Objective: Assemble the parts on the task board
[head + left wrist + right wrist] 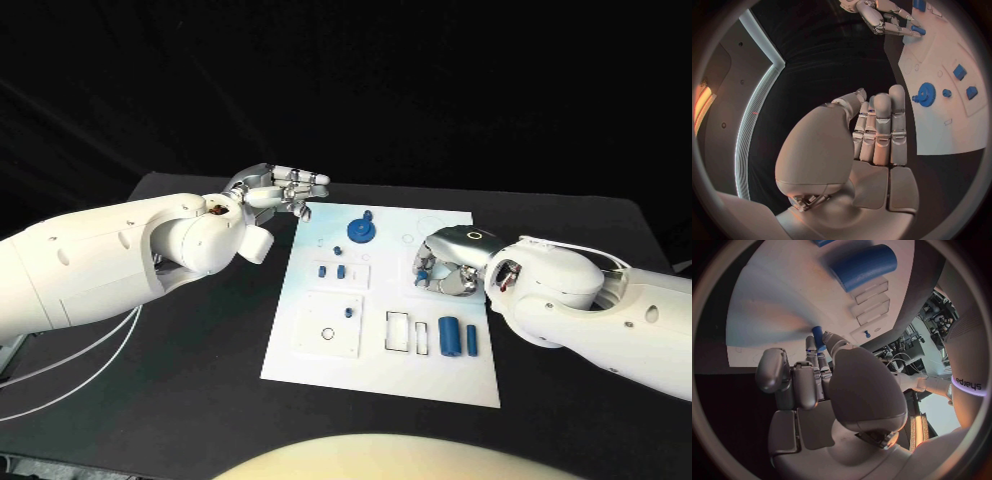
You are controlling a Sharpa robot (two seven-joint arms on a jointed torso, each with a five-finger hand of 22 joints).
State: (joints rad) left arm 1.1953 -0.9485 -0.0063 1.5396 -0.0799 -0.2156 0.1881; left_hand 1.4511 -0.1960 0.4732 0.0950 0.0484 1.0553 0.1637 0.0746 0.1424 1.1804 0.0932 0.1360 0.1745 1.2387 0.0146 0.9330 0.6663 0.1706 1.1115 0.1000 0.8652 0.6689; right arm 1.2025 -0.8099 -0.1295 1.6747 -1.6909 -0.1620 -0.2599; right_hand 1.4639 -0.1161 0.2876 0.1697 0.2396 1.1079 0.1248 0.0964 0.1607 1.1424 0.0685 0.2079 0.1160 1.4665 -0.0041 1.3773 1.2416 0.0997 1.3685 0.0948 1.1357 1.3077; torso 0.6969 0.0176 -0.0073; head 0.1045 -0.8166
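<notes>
Two white arms reach over a black counter (173, 400) in the head view: the left hand (281, 188) hovers just off the far left corner of the white board (378, 375) with its fingers (306, 180) held together and empty, while the right hand (447, 262) hovers over the board's right side, near two blue cylinders (462, 336) and a blue gear (362, 231). From the left wrist, the left fingers lie straight and side by side, holding nothing, beside the board and the gear. From the right wrist, the right fingers (811, 365) close around a small blue peg (819, 338) above the board.
</notes>
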